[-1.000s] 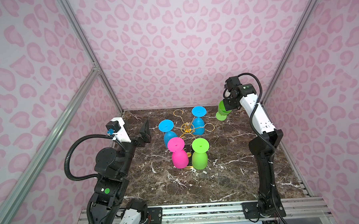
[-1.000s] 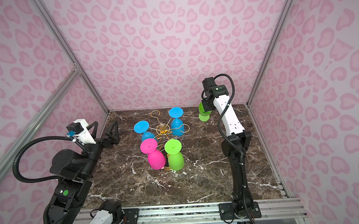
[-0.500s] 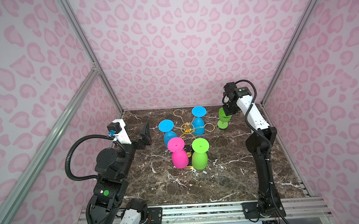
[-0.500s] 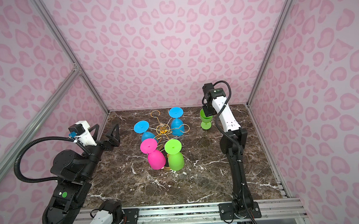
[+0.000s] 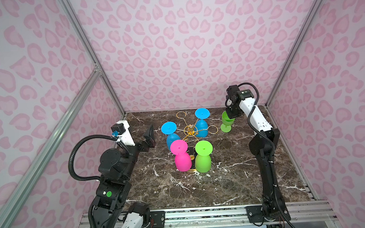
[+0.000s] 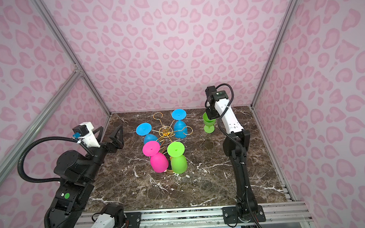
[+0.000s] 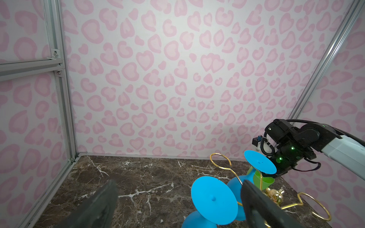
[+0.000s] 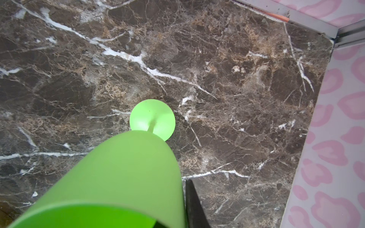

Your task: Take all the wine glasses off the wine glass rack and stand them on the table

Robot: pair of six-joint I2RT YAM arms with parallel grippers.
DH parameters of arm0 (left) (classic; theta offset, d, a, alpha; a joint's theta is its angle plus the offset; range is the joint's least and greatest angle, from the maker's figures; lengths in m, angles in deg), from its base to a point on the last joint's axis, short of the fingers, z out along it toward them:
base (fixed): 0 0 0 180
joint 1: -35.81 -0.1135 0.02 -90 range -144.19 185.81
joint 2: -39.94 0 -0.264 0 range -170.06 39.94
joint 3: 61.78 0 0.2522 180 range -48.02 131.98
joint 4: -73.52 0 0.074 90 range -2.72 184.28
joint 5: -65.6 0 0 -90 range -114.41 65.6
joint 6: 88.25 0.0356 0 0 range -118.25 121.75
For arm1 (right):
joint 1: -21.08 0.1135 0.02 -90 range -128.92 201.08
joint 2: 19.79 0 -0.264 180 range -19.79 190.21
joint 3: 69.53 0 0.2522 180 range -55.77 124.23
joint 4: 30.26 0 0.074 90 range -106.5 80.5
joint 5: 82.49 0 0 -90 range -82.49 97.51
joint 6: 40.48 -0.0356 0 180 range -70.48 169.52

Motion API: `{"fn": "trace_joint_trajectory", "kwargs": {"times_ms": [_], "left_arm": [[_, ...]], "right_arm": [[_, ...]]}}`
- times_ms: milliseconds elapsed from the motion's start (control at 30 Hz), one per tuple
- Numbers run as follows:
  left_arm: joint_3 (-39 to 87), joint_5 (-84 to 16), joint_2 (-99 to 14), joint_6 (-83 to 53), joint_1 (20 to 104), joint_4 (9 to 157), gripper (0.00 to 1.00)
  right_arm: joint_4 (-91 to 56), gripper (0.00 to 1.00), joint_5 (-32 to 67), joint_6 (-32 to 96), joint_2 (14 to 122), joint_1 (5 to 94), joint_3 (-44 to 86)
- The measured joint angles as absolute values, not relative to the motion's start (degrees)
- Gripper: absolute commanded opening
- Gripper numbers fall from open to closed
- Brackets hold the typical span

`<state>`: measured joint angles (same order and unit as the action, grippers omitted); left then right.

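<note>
On the dark marble worktop (image 5: pixel 222 180), the left gripper (image 6: pixel 109 130) hung at the near left with its jaws spread wide and nothing between them, pointing toward the wine glass rack (image 5: pixel 190 130) but well apart from it. The gold wire rack stood mid-worktop. On its near side hung a pink glass (image 5: pixel 181 159) and, just to the right of it, a green glass (image 5: pixel 203 158), both upside down with their feet uppermost. Farther back, two blue glasses (image 5: pixel 171 134) (image 5: pixel 202 122) hung the same way, one to the left and one at the far side, and two looped hooks stood free. At the far right, off the rack and to its right, the light green wine glass (image 5: pixel 226 122) stood upright, its round foot flat on the marble in the right wrist view. The right gripper (image 5: pixel 231 114) sat at its rim from above, and one black finger (image 8: pixel 194 207) lay right beside the bowl. Whether it gripped the glass could not be told.
</note>
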<state>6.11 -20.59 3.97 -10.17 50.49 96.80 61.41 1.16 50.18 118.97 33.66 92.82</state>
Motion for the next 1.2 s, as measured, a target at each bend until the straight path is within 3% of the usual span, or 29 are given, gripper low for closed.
{"fn": "trace_joint_trajectory", "kwargs": {"times_ms": [467, 733, 867, 1200], "left_arm": [[6.2, -21.2, 3.1, -10.2, 50.5, 96.8, 0.99], [6.4, -21.4, 3.1, -10.6, 50.5, 96.8, 0.99], [6.4, -21.2, 3.8, -11.2, 50.5, 96.8, 0.99], [6.0, -19.8, 6.1, -12.7, 50.5, 96.8, 0.99]], "right_arm": [[60.8, 0.31, 4.2, 49.4, 114.4, 32.3, 93.3], [58.1, 0.32, 7.9, 47.1, 105.3, 31.6, 91.6], [53.3, 0.32, 11.1, 45.4, 96.3, 31.6, 83.3], [33.6, 0.36, 23.7, 36.9, 64.3, 31.8, 45.6]]}}
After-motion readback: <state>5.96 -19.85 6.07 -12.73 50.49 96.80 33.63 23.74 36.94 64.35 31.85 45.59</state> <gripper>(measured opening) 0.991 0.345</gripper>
